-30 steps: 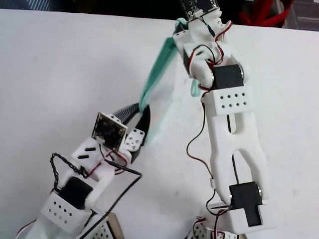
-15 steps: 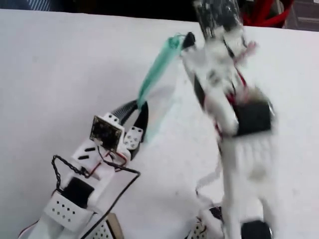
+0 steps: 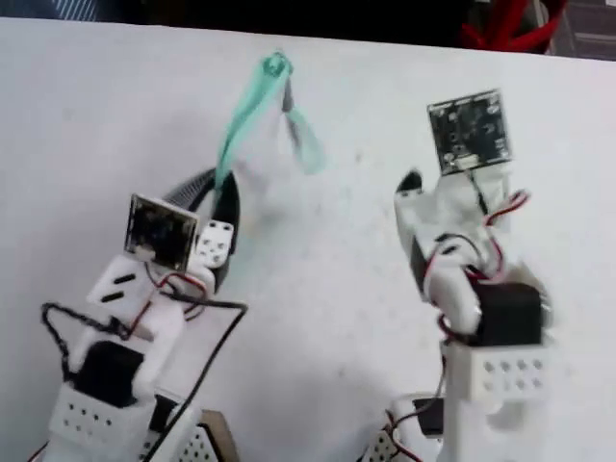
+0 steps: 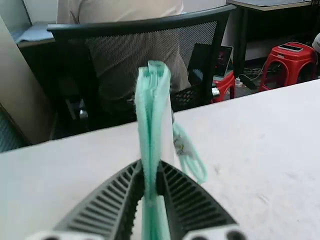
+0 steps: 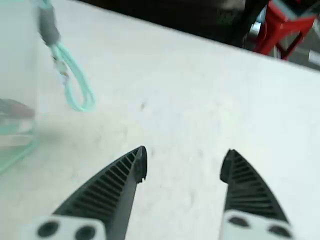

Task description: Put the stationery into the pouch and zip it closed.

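The pouch (image 3: 245, 111), clear with a mint-green edge, stands tilted up off the white table (image 3: 87, 115). My left gripper (image 3: 218, 195) is shut on its lower end. In the left wrist view the green edge (image 4: 151, 115) rises straight out of the shut left gripper (image 4: 150, 176). The zip pull's green cord loop (image 3: 303, 146) hangs from the pouch's top end (image 4: 189, 156). My right gripper (image 5: 185, 162) is open above bare table, off to the pouch's right and apart from it (image 3: 409, 185). The pouch's clear side (image 5: 15, 75) and the loop (image 5: 75, 87) lie beyond its fingertips.
Black ground runs along the table's far edge (image 3: 318, 37). A black mesh chair (image 4: 140, 55) and red stools (image 4: 290, 57) stand beyond it. Open table surface lies between the two arms (image 3: 318, 279).
My right gripper let go of the pouch's far end and drew back toward the near right. The left arm shifted left, and the pouch swung left with it.
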Controlling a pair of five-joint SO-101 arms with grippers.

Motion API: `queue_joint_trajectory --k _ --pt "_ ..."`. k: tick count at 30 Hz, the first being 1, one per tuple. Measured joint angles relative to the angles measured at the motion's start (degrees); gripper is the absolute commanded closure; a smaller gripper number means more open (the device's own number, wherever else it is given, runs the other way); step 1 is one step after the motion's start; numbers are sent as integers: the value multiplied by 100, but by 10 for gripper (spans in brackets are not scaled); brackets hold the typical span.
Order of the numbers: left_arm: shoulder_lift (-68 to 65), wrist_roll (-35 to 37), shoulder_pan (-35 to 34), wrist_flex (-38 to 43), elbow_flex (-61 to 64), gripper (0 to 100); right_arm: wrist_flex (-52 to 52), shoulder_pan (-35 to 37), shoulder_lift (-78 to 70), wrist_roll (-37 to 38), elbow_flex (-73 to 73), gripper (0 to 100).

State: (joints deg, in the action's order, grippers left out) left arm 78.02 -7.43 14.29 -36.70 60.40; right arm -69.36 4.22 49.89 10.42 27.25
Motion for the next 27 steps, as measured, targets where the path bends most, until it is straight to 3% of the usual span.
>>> queue_joint_trajectory --k 5,10,16,21,27 --pt "0 -695 -9 158 -149 976 1776 -193 334 -290 2462 833" --pt "0 -1160 -44 1152 26 976 3235 -290 607 -352 3798 834" --pt "-1037 -1758 -44 2171 -123 976 3780 -211 642 -352 4229 834" --pt "-2620 -1829 9 2189 -818 976 4290 -202 651 -352 4563 834" --pt "-3033 -1846 475 2312 -826 976 4448 -202 651 -352 4633 834"
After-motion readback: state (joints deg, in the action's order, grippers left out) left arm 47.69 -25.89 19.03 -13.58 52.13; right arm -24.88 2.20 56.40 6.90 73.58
